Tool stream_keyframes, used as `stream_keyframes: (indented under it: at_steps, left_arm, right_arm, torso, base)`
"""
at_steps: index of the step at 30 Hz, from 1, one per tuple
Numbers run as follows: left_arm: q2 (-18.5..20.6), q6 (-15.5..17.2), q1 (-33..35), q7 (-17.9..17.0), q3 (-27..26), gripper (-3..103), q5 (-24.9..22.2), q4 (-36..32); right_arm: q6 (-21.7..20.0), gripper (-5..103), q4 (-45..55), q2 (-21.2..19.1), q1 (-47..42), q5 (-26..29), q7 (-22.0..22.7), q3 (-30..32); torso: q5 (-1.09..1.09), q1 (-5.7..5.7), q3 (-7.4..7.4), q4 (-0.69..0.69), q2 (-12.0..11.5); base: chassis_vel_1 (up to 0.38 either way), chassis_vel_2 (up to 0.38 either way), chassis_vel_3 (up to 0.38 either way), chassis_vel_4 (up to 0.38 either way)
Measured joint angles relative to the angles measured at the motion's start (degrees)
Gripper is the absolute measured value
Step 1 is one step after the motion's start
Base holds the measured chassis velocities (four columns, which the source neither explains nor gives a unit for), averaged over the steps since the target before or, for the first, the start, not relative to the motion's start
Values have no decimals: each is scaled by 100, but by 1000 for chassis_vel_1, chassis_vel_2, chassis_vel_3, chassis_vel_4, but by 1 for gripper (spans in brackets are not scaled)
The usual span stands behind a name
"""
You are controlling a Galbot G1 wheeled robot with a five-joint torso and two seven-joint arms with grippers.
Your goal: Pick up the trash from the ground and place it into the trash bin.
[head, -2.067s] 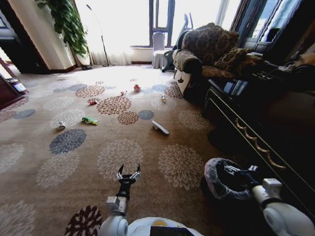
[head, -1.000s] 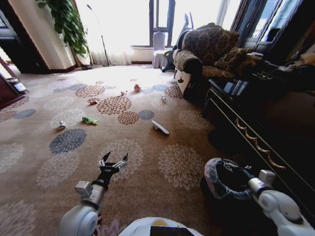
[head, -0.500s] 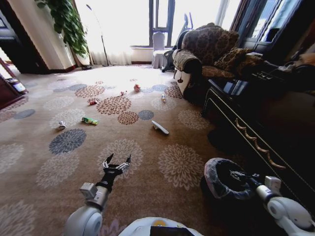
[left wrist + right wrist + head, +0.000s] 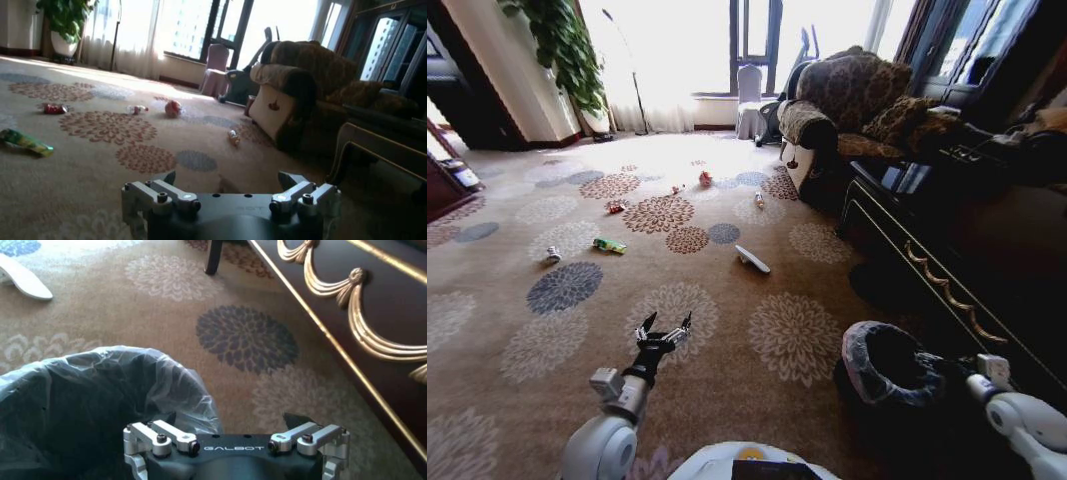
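Liner of the trash bin (image 4: 879, 365) looks dark inside, contents unclear; left hand (image 4: 664, 331) wide open, empty.

Thin, crinkled, glossy plastic liner on the trash bin (image 4: 100, 390); matt woven carpet (image 4: 727, 340) (flower-patterned); dark polished wood cabinet (image 4: 373, 315) with gilt trim.

Trash bin (image 4: 889, 366): black, ruffled liner, upright. Green packet (image 4: 610, 245), flat white piece (image 4: 752, 259) on carpet, well apart.
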Motion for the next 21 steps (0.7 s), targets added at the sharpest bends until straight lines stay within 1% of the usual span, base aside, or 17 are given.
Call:
stream_keyframes:
  at_steps: [5,8,10,11,14,16,18,21]
  left_arm:
    - [-12,110,26,-116,-5,100,19,14]
    - [-10,118,31,-133,-24,100,17,25]
    - [-58,118,59,-145,-26,100,38,41]
    - [-58,118,59,-145,-26,100,38,41]
    - [-134,114,86,-144,13,100,123,37]
    - [-144,110,91,-143,18,100,131,36]
    - [-157,93,101,-142,22,100,166,51]
    - [-164,83,104,-145,21,100,182,75]
  right_arm:
    - [6,100,-77,-104,58,-77,0,-219]
    - [-8,100,-110,-131,60,-80,0,-263]
    - [-53,100,-316,-298,105,-56,0,-333]
    - [-53,100,-316,-298,105,-56,0,-333]
    - [-254,100,-441,-490,149,82,0,-381]
    - [-293,100,-450,-526,151,157,-1,-398]
    - [-420,100,-446,-596,146,395,0,-423]
    - [-481,100,-403,-637,100,492,-1,-436]
  torso:
    - [1,0,0,1,0]
    - [1,0,0,1,0]
    - [2,0,0,-1,0]
    - [2,0,0,-1,0]
    - [0,0,0,0,0]
    - [0,0,0,0,0]
    - [1,0,0,1,0]
    - [1,0,0,1,0]
  base:
    - [0,0,0,0]
    - [0,0,0,0]
    - [0,0,0,0]
    - [0,0,0,0]
    - [0,0,0,0]
    - [0,0,0,0]
    - [0,0,0,0]
    - [0,0,0,0]
